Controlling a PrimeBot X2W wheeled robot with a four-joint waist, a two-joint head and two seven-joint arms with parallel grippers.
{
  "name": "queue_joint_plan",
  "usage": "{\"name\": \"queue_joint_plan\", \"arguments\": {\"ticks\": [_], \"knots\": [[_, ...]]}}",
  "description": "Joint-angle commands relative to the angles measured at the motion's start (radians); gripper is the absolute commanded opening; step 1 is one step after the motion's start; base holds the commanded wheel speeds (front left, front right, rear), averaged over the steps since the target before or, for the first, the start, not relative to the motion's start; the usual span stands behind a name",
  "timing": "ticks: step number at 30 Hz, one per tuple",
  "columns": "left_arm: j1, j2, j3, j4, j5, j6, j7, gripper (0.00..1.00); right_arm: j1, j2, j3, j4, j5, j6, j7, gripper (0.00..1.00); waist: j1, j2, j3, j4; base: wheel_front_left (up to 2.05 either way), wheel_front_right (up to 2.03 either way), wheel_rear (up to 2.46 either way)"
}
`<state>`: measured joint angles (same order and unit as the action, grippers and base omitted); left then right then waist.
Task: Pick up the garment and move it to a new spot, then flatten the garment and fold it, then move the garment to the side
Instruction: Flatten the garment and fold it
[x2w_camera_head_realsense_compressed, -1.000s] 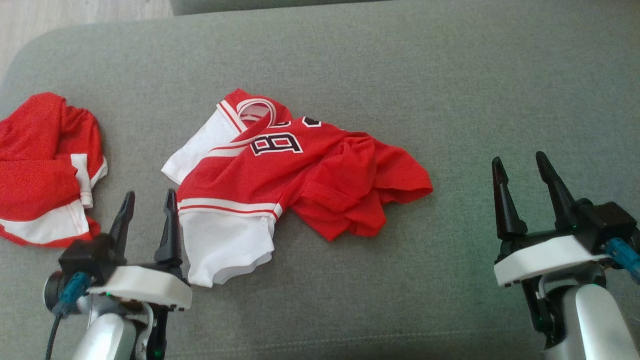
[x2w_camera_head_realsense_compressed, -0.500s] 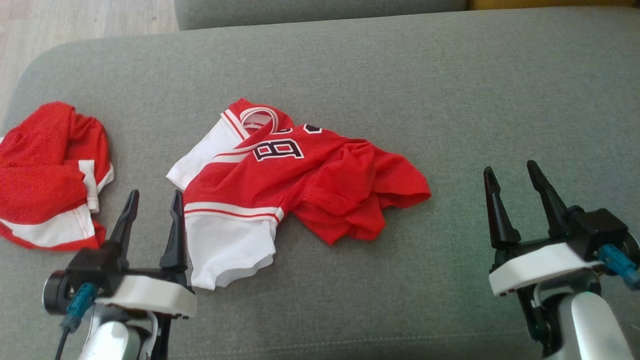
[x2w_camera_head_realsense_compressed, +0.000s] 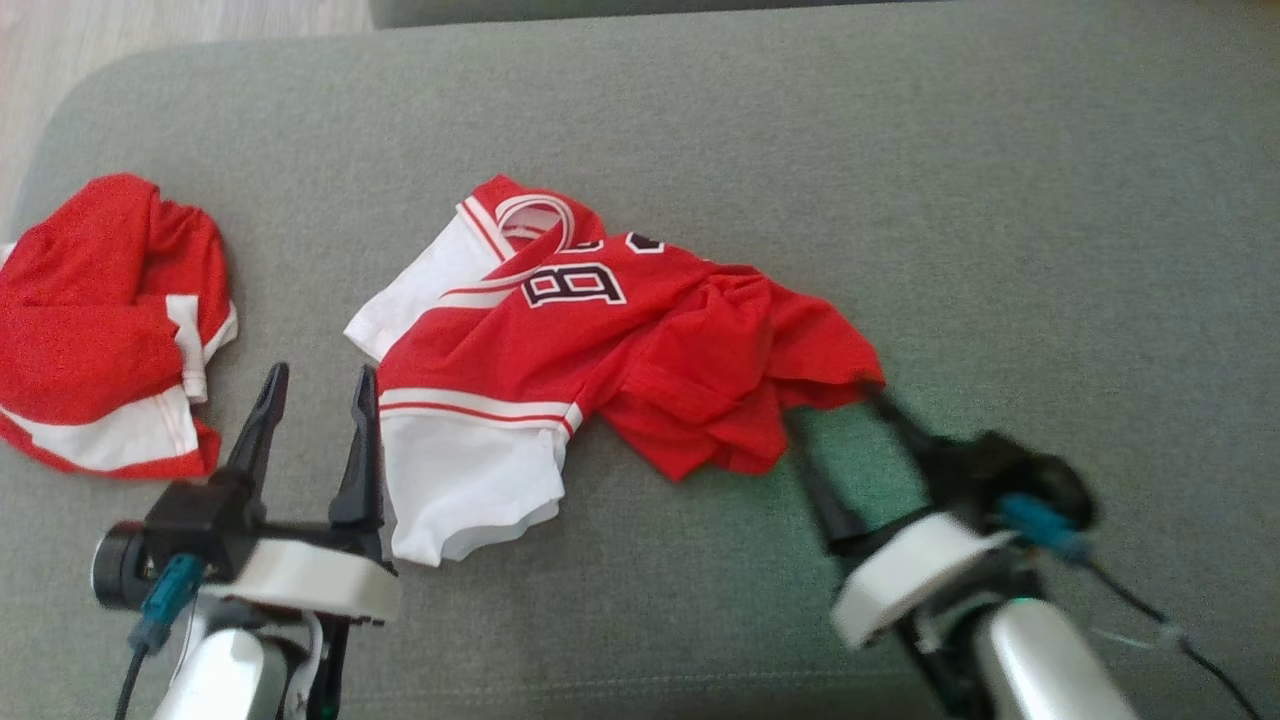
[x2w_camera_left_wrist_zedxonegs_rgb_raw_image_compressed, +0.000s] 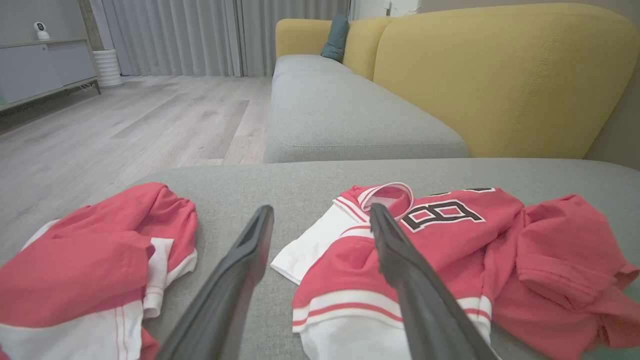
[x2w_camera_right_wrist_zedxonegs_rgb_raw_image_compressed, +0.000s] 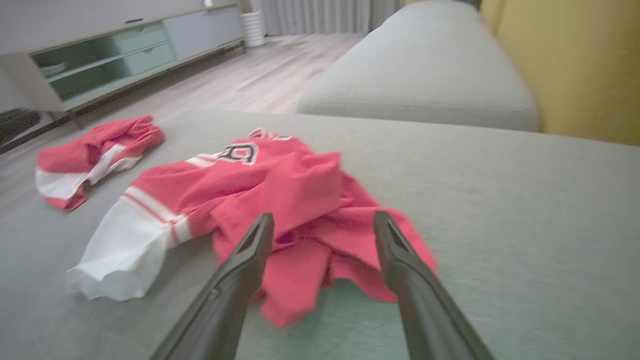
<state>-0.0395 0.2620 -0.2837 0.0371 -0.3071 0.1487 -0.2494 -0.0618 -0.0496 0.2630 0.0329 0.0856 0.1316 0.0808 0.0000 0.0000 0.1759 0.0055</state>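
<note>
Red-and-white mesh jersey lettered with a B lies crumpled on the grey fabric sofa seat (x2w_camera_head_realsense_compressed: 950, 200). The right gripper (x2w_camera_head_realsense_compressed: 838, 412) has just swung in to its red hem, jaws spread and empty, so the pick-up looks imminent. The jersey's long axis runs left-right, collar leftward. The left gripper (x2w_camera_head_realsense_compressed: 322, 372) hovers wide open, empty, beside the white sleeve.

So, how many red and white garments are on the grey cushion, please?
2: a crumpled red-and-white lettered jersey mid-cushion, and a bunched red-and-white fabric garment near its left end.
</note>
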Motion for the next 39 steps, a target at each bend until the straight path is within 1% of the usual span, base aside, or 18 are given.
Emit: {"name": "queue_joint_plan", "arguments": {"ticks": [1, 3, 6, 11, 15, 16, 17, 18, 20, 23, 27, 34, 35, 36, 39], "knots": [[-0.059, 0.016, 0.029, -0.031, 0.013, -0.002, -0.012, 1.0, -0.059, -0.012, 0.075, -0.02, 0.011, -0.001, 0.015, 1.0, 0.0, 0.0, 0.014, 0.011, 0.0, 0.0, 0.0], [-0.07, 0.011, 0.026, -0.03, 0.014, -0.005, -0.012, 1.0, -0.086, -0.022, 0.148, 0.002, 0.034, -0.001, 0.035, 1.0, 0.0, 0.0, 0.025, 0.021, 0.0, 0.0, 0.0], [-0.088, 0.003, 0.021, -0.025, 0.016, -0.013, -0.012, 1.0, -0.136, -0.037, 0.225, 0.04, 0.063, -0.001, 0.056, 1.0, 0.0, 0.0, 0.042, 0.037, 0.0, 0.0, 0.0], [-0.115, -0.015, 0.02, -0.019, 0.022, -0.026, -0.012, 1.0, -0.24, -0.059, 0.302, 0.134, 0.084, -0.001, 0.091, 1.0, 0.0, 0.0, 0.072, 0.056, 0.0, 0.0, 0.0], [-0.13, -0.029, 0.019, -0.01, 0.029, -0.037, -0.012, 1.0, -0.302, -0.072, 0.324, 0.213, 0.097, -0.001, 0.098, 1.0, 0.0, 0.0, 0.082, 0.068, 0.0, 0.0, 0.0], [-0.132, -0.033, 0.02, -0.008, 0.031, -0.04, -0.012, 1.0, -0.311, -0.075, 0.33, 0.228, 0.103, -0.001, 0.102, 0.92, 0.0, 0.0, 0.084, 0.07, 0.0, 0.0, 0.0], [-0.134, -0.036, 0.021, -0.006, 0.033, -0.042, -0.012, 1.0, -0.318, -0.078, 0.333, 0.239, 0.111, -0.001, 0.102, 0.48, 0.0, 0.0, 0.084, 0.071, 0.0, 0.0, 0.0], [-0.135, -0.039, 0.023, -0.005, 0.035, -0.044, -0.012, 1.0, -0.323, -0.081, 0.334, 0.245, 0.117, -0.001, 0.1, 0.0, 0.0, 0.0, 0.085, 0.072, 0.0, 0.0, 0.0], [-0.135, -0.042, 0.025, -0.004, 0.037, -0.046, -0.012, 1.0, -0.327, -0.085, 0.335, 0.248, 0.123, -0.001, 0.096, 0.0, 0.0, 0.0, 0.085, 0.072, 0.0, 0.0, 0.0], [-0.133, -0.052, 0.033, -0.003, 0.042, -0.051, -0.012, 1.0, -0.327, -0.095, 0.314, 0.23, 0.136, -0.001, 0.062, 0.0, 0.0, 0.0, 0.083, 0.071, 0.0, 0.0, 0.0], [-0.132, -0.062, 0.044, -0.003, 0.051, -0.06, -0.012, 1.0, -0.32, -0.119, 0.255, 0.162, 0.126, -0.001, 0.009, 0.0, 0.0, 0.0, 0.084, 0.066, 0.0, 0.0, 0.0], [-0.128, -0.082, 0.06, -0.004, 0.067, -0.074, -0.012, 1.0, -0.278, -0.187, 0.085, 0.039, 0.066, -0.001, -0.01, 0.0, 0.0, 0.0, 0.079, 0.058, 0.0, 0.0, 0.0], [-0.128, -0.085, 0.063, -0.003, 0.069, -0.076, -0.012, 1.0, -0.268, -0.194, 0.061, 0.03, 0.059, -0.001, -0.005, 0.0, 0.0, 0.0, 0.078, 0.057, 0.0, 0.0, 0.0], [-0.126, -0.09, 0.068, -0.003, 0.073, -0.08, -0.012, 1.0, -0.247, -0.207, 0.013, 0.012, 0.048, -0.001, 0.003, 0.0, 0.0, 0.0, 0.076, 0.055, 0.0, 0.0, 0.0], [-0.123, -0.097, 0.074, -0.003, 0.078, -0.087, -0.012, 1.0, -0.2, -0.228, -0.037, 0.007, 0.035, -0.001, 0.035, 0.0, 0.0, 0.0, 0.076, 0.053, 0.0, 0.0, 0.0]]}}
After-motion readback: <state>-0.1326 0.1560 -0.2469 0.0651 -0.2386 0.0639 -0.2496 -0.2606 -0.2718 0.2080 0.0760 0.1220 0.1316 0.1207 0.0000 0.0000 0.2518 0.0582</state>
